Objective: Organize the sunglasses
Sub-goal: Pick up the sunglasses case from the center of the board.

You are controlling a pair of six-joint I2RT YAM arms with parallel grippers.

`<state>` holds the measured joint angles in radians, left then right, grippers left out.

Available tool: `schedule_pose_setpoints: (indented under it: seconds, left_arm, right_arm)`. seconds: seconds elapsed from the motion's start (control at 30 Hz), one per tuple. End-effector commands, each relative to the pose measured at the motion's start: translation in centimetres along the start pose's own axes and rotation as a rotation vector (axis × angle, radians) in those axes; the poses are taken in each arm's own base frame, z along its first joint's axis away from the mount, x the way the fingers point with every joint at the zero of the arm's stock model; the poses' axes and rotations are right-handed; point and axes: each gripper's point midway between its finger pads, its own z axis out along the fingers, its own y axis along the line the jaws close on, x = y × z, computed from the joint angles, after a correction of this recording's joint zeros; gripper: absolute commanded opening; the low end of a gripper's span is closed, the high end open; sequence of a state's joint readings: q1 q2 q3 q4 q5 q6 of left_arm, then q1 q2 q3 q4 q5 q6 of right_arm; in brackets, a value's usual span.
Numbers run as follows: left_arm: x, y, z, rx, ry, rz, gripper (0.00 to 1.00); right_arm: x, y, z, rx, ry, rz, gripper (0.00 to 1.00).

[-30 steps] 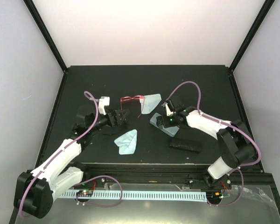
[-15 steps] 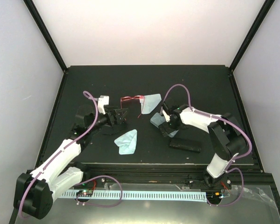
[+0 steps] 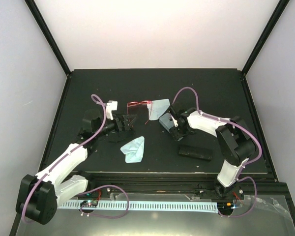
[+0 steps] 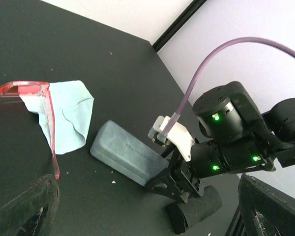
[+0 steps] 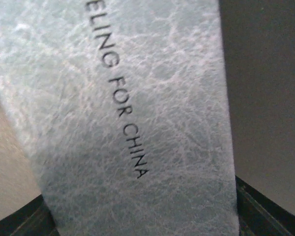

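— How many of each?
— One red sunglasses (image 3: 137, 104), mid-worktop toward the far edge. Two cloths: far cloth (image 3: 160, 107), near cloth (image 3: 134, 149). One pale blue case (image 3: 165, 119), one black case (image 3: 195, 152).
— Grippers?
— Left gripper (image 3: 129, 120) spread wide; right gripper (image 3: 175, 127) clamped on the pale blue case.

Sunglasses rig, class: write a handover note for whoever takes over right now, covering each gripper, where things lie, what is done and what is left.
Left gripper: open, empty, near the red sunglasses.
Right gripper: shut on the pale blue case, which looks closed.
Red sunglasses: unfolded on the table, one arm across a cleaning cloth.
Black pair: not discernible against the dark table.
Black case: closed, near the right arm.
Done: no pair stowed.
Left: probably open the cases, then stow each pair.
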<state>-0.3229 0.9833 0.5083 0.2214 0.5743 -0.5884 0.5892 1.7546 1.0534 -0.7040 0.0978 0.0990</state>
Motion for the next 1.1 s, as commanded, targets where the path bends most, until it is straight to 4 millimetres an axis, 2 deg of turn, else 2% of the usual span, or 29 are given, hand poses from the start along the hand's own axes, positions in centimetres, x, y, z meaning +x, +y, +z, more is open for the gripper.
schedule_pose_setpoints:
  seconds: [0.0,0.17,0.3,0.43,0.6,0.73,0.87,0.97,1.07]
  left_arm:
    - [-1.1,-1.1,0.8,0.047,-0.001,-0.018,0.99]
    - [-0.1,-0.3,2.0,0.051,0.060,-0.103,0.99]
    - [0.4,-0.5,3.2,0.070,0.096,-0.154,0.99]
    - [0.4,-0.9,4.3,0.095,0.096,-0.191,0.99]
    - [-0.3,-2.0,5.3,0.144,0.074,-0.242,0.99]
    - [-1.5,-3.7,6.2,0.207,0.081,-0.249,0.99]
    - [-2.9,-6.2,6.9,0.289,0.137,-0.198,0.99]
    - [-3.5,-8.2,7.1,0.366,0.154,-0.171,0.99]
    - [-3.7,-10.1,7.6,0.431,0.187,-0.161,0.99]
  right_arm:
    - [-2.1,1.8,0.3,-0.100,-0.047,0.044,0.65]
    - [-4.0,2.7,-1.1,-0.168,-0.152,0.100,0.62]
    - [-5.5,3.9,-3.1,-0.277,-0.260,0.161,0.62]
    - [-6.8,4.4,-6.5,-0.427,-0.373,0.233,0.62]
    - [-8.0,5.0,-11.2,-0.714,-0.455,0.308,0.59]
    - [-8.3,5.1,-15.5,-0.870,-0.524,0.319,0.59]
    - [-8.1,6.1,-19.8,-1.026,-0.581,0.271,0.59]
    - [-7.7,7.1,-22.1,-1.143,-0.600,0.244,0.59]
    - [-7.3,7.6,-23.6,-1.228,-0.604,0.238,0.59]
